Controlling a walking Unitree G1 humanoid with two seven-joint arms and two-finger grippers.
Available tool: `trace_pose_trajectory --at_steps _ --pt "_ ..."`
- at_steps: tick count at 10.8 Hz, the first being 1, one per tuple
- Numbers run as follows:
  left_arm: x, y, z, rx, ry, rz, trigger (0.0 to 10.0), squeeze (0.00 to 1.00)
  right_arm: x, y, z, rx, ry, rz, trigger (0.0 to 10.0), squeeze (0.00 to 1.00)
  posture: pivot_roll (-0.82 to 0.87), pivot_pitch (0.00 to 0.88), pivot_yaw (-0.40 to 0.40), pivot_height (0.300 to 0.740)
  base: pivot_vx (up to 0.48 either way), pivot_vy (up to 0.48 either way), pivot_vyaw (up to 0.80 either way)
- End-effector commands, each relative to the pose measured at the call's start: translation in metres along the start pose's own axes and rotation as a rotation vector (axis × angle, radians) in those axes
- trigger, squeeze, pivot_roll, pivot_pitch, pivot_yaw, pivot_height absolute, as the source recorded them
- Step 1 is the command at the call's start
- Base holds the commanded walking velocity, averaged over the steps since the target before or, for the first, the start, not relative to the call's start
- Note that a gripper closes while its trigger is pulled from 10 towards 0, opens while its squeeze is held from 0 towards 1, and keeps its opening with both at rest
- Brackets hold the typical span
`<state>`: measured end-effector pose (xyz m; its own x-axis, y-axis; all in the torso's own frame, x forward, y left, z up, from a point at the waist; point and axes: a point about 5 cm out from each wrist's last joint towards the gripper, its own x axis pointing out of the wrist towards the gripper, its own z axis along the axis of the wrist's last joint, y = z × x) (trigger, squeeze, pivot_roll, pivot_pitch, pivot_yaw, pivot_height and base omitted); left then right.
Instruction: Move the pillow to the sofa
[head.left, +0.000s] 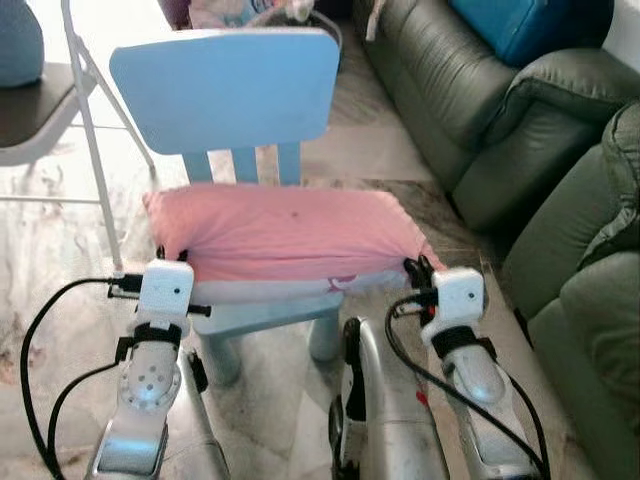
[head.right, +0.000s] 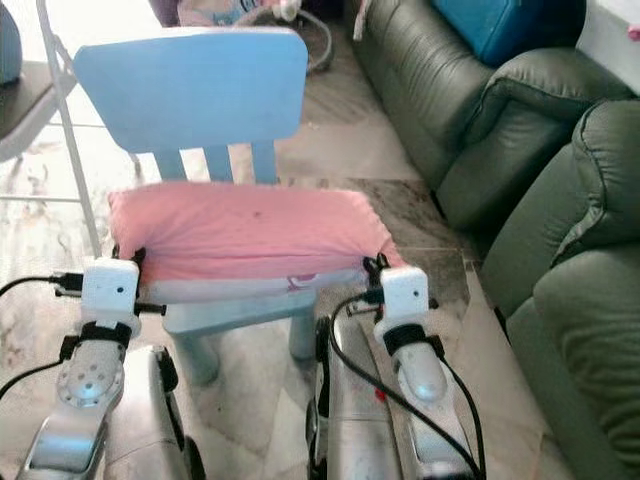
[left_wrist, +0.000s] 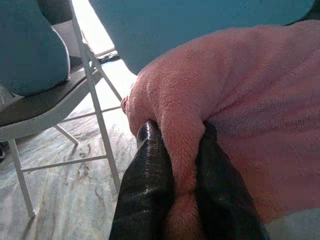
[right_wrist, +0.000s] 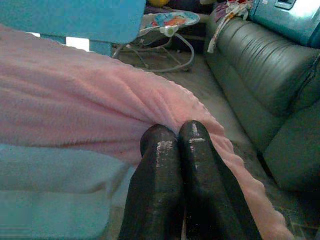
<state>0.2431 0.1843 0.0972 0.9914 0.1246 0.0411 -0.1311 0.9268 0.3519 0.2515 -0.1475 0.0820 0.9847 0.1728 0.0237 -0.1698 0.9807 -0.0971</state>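
Your dark green leather sofa (head.left: 470, 110) runs along the robot's right side, with a blue hard plastic case on its far seat and a second green armchair section (head.left: 590, 300) nearer the camera. The marble tile floor (head.left: 60, 230) spreads under everything. Straight ahead you have a small light-blue plastic kid's chair (head.left: 225, 90), backrest facing you, seat toward the robot. To the left stands a white folding chair (head.left: 85, 120) with a dark seat and a blue-grey cushion (left_wrist: 30, 45) on it. A baby bouncer (right_wrist: 167, 25) sits on the floor beyond the blue chair, near the sofa's end. The pink pillow (head.left: 285, 232) is held up by both grippers above the kid's chair seat, overhanging both sides, not on the sofa. Your two silver arms reach up to its near corners. Left gripper (left_wrist: 182, 150) is at the pillow's left near corner: in the left wrist view its two black fingers (left_wrist: 147, 185) are clamped on a pinched fold of pink fleece squeezed between them. Right gripper (right_wrist: 177, 137) is at the right near corner: in the right wrist view its fingers (right_wrist: 160, 170) are pressed together side by side, tips buried in the pillow's edge where the fabric puckers around them, so it grips a thin bit of fleece.
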Motion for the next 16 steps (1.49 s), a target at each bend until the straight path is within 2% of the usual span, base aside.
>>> trace_pose_trajectory --at_steps 1,5,6,7,8,9,15,16 --pt "0.002 0.005 -0.002 0.002 0.029 0.038 10.0 0.0 0.002 -0.009 0.01 0.009 -0.026 -0.047 10.0 0.0 0.01 0.035 -0.076 0.531 0.0 0.0 0.0" --pt "0.002 -0.003 -0.007 -0.011 0.076 0.03 10.0 0.0 0.005 -0.01 0.01 -0.019 -0.001 -0.028 10.0 0.0 0.0 0.035 -0.079 0.601 0.0 0.0 0.0" --pt "0.003 -0.004 -0.01 -0.01 0.088 0.032 10.0 0.0 0.004 -0.009 0.013 -0.043 -0.02 -0.051 10.0 0.0 0.0 0.034 -0.077 0.601 0.0 0.0 0.0" --pt "0.004 -0.004 -0.013 -0.008 0.102 0.039 10.0 0.0 0.003 -0.01 0.01 -0.024 -0.003 -0.063 10.0 0.0 0.0 0.028 -0.078 0.601 0.0 0.0 0.0" --pt "0.005 -0.004 -0.013 -0.003 0.1 0.045 10.0 0.0 0.003 -0.011 0.008 -0.026 0.007 -0.057 10.0 0.0 0.0 0.021 -0.078 0.601 0.0 0.0 0.0" --pt "0.006 -0.004 -0.012 -0.003 0.092 0.046 10.0 0.0 0.003 -0.012 0.009 0.009 -0.008 -0.049 10.0 0.0 0.01 0.017 -0.079 0.601 0.0 0.0 0.0" --pt "0.015 -0.004 0.001 -0.011 0.047 0.072 10.0 0.0 0.013 -0.008 0.006 0.029 -0.008 -0.071 10.0 0.0 0.03 0.028 -0.075 0.695 0.0 0.0 0.0" --pt "0.014 0.0 0.003 -0.003 0.04 0.082 10.0 0.0 0.016 -0.006 0.004 0.033 -0.004 -0.059 10.0 0.0 0.07 0.027 -0.087 0.715 0.0 0.0 0.0"
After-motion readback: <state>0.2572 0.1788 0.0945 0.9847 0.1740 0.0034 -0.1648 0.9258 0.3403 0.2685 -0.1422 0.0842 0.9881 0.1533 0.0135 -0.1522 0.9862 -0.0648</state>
